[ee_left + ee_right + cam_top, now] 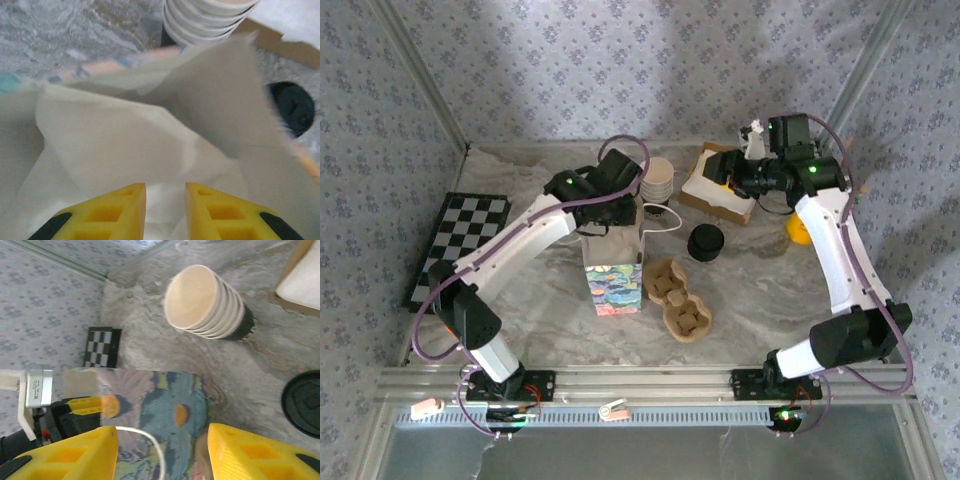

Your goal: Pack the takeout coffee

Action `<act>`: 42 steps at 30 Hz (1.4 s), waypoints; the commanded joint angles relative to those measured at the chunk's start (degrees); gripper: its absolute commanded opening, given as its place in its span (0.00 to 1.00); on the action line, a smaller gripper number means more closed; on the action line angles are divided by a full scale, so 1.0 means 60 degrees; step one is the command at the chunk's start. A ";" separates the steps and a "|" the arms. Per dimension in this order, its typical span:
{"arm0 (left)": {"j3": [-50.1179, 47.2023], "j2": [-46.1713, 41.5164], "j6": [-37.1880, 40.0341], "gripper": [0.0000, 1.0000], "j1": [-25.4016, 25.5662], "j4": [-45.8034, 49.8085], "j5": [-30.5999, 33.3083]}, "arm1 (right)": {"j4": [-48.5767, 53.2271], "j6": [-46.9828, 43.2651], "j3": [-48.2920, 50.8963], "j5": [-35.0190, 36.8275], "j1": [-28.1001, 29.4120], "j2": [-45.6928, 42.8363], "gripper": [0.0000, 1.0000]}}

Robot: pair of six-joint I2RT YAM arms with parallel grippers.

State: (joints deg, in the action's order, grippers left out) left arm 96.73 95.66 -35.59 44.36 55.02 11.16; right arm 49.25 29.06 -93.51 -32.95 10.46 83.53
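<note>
Paper bag (615,275), printed in blues and oranges, stood upright at mid-bench between the two arms. Left claw (165,194) sat at the bag's mouth, its yellow fingers part open over the bag's open inside, pinching nothing. Right claw (162,436) hung spread and gripped nothing. It was aimed at the bag, with the white cord handle (161,455) seen between its fingers but, as far as could be told, untouched.

Step in hand, as judged: making ready to load the open bag, with loading not yet begun. Pulp cup carrier (678,298) lay just beside the bag on its right. Stacked paper cups (658,180) and a black lid (704,242) waited behind.

The next move would call for the right claw to go to the open cardboard box at the rear.

Bench (770,290): grey marbled sheet, with a chequered mat (460,245) at its left edge and an open cardboard box (720,195) at the rear.

Room: walls in a pale floral-patterned covering.
</note>
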 commanded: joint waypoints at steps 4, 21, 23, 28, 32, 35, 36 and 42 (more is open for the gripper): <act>-0.0317 0.0649 -0.0269 0.23 -0.0075 -0.0162 0.0221 | 0.0563 -0.0563 0.0073 0.1370 -0.0030 0.0187 0.48; -0.0032 -0.1900 0.0175 0.31 -0.0070 -0.0158 0.0488 | 0.1853 -0.4128 -0.1476 0.5226 0.0116 0.3743 0.62; -0.0118 -0.2072 0.0268 0.32 -0.0073 -0.0199 0.0330 | 0.2023 -0.5023 -0.1832 0.5259 0.0115 0.4266 0.60; -0.0505 -0.2627 0.0482 0.34 -0.0092 -0.0456 0.0396 | 0.2671 -0.6474 -0.2735 0.6087 0.0077 0.5624 0.58; -0.0693 -0.2888 0.0611 0.36 -0.0209 -0.0612 0.0339 | 0.2546 -0.7119 -0.2923 0.5996 -0.0005 0.6172 0.57; -0.0697 -0.2993 0.0753 0.37 -0.0269 -0.0645 0.0310 | 0.2493 -0.7482 -0.3093 0.5685 -0.0007 0.6560 0.54; -0.0686 -0.3026 0.0761 0.38 -0.0291 -0.0667 0.0308 | 0.2369 -0.7509 -0.3097 0.5773 0.0005 0.6631 0.54; -0.0609 -0.2986 0.0878 0.39 -0.0462 -0.0807 0.0199 | 0.2222 -0.7648 -0.3566 0.5917 0.0067 0.7246 0.54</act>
State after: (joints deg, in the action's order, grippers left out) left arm 92.33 78.94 -31.75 42.17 51.57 13.04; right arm 62.48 -14.50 -112.38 1.39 10.63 125.56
